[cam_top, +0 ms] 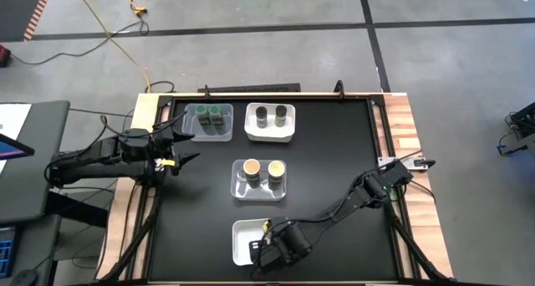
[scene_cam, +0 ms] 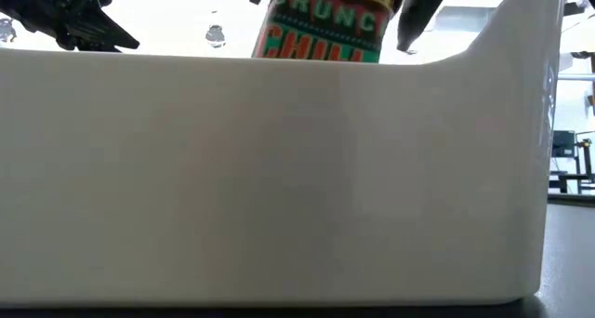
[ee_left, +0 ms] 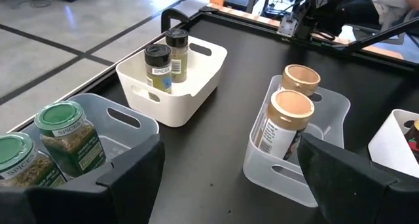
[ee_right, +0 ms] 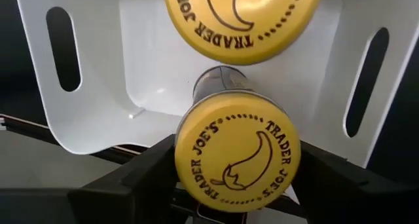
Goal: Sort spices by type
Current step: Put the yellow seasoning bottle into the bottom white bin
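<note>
- Right gripper (ee_right: 239, 185) at six o'clock, fingers loosely flanking a yellow-lidded jar (ee_right: 237, 160) in the white tray (ee_right: 98, 112); grip uncertain
- Second yellow jar (ee_right: 242, 18) alongside
- Left gripper (cam_top: 180, 156) at nine o'clock, spread wide, empty

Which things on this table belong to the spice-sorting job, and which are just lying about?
Belonging to the job:
- green-lidded jars
- dark-lidded jars
- tan-lidded jars
- yellow-lidded jars, the nearer one between the right gripper fingers
- the four trays holding them

Just lying about:
- yellow cable on the floor
- left gripper, waiting open beside the green jars' tray
</note>
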`<state>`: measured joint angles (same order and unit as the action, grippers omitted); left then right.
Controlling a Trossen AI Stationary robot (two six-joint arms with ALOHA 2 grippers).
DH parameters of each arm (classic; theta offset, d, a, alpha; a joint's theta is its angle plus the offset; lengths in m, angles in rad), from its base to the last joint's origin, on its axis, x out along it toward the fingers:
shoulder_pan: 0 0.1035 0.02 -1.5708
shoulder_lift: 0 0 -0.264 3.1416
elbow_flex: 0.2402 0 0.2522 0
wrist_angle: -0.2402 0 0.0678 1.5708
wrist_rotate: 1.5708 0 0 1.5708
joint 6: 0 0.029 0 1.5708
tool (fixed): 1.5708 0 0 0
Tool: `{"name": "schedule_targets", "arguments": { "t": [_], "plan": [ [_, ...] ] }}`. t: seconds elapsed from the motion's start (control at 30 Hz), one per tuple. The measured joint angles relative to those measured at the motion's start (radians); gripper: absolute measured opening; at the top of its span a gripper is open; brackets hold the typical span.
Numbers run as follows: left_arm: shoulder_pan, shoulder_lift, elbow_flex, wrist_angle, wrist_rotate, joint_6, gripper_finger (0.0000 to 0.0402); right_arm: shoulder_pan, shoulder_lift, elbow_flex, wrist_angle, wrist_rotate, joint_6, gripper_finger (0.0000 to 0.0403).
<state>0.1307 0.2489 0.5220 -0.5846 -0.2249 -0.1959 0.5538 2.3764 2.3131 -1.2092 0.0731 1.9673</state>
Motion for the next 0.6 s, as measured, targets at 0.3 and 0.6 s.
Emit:
{"name": "schedule_targets", "arguments": {
  "t": [0.3,0.6],
  "plan": [
    [0.0,0.0,0.0,0.0,0.0,0.0,0.0334,0.0,0.0,0.0,0.005,0.0,-0.009,0.0326],
    [0.0,0.0,0.0,0.0,0.0,0.0,0.0334,0.0,-0.021,0.0,0.045,0.0,-0.013,0.0349]
  ]
}}
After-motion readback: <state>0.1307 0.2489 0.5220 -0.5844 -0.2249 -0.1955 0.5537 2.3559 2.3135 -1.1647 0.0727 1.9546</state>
